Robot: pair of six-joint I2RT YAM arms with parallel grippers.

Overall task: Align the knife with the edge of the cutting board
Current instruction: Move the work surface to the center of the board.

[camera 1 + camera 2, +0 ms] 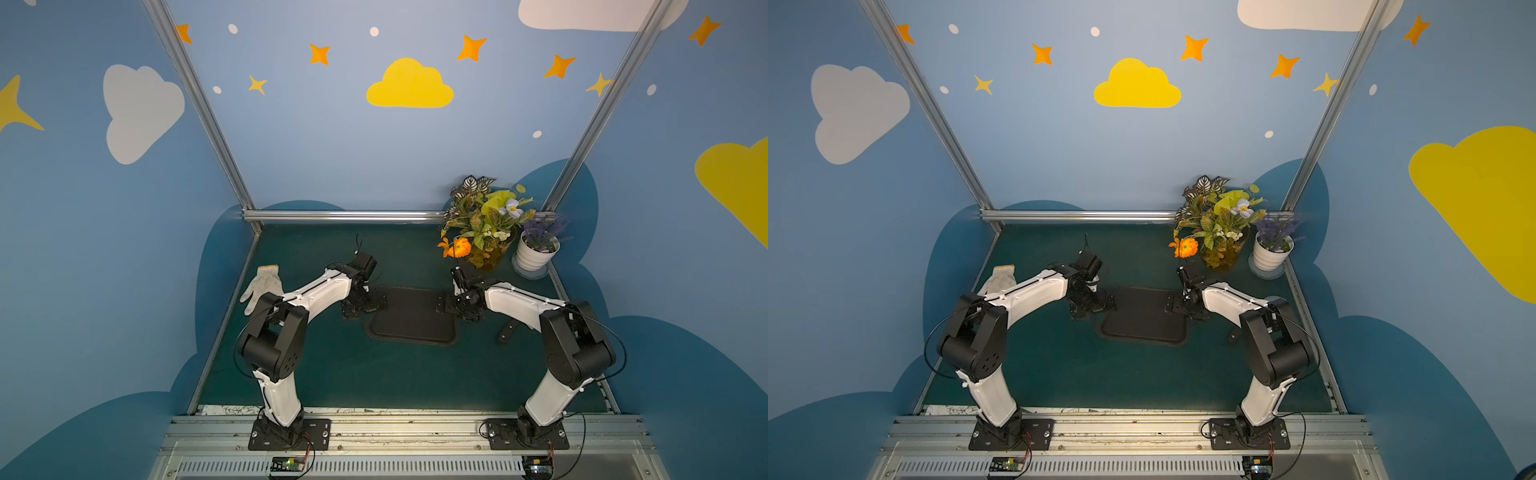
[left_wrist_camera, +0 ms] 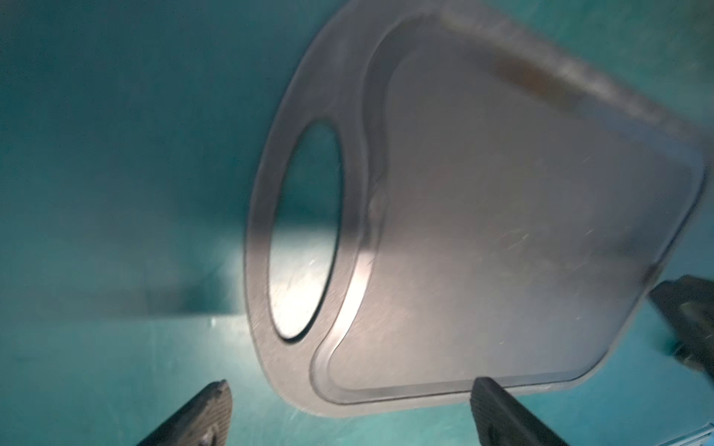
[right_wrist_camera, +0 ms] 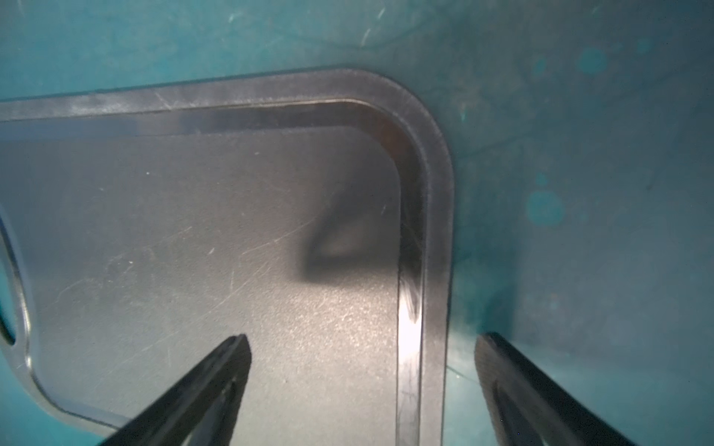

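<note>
Both arms are in over the cutting board [image 1: 411, 318], one at each short end, and neither has anything in hand. The left pincer [image 2: 349, 386] stands wide open at the end with the oval handle hole [image 2: 305, 231], one finger out over the green counter [image 2: 96, 193], the other over the board's rim. The right pincer [image 3: 363, 340] is just as wide and empty, straddling the opposite short edge, one finger above the board, one above bare counter.

And the knife [image 1: 508, 332]? Only a dark handle end shows in both top views, lying on the counter off the board's right side and mostly tucked under the right forearm. The blade is hidden. So by my reading the alignment itself isn't started, with the knife lying apart from the board.

The next move calls for the right arm to back off the board, swing out to that handle, close on it and bring the knife parallel along an edge.

Room? There's plenty of open counter in front of the board. The plants [image 1: 482, 224] crowd the far right corner, and a glove [image 1: 262, 286] sits at the left, well apart
</note>
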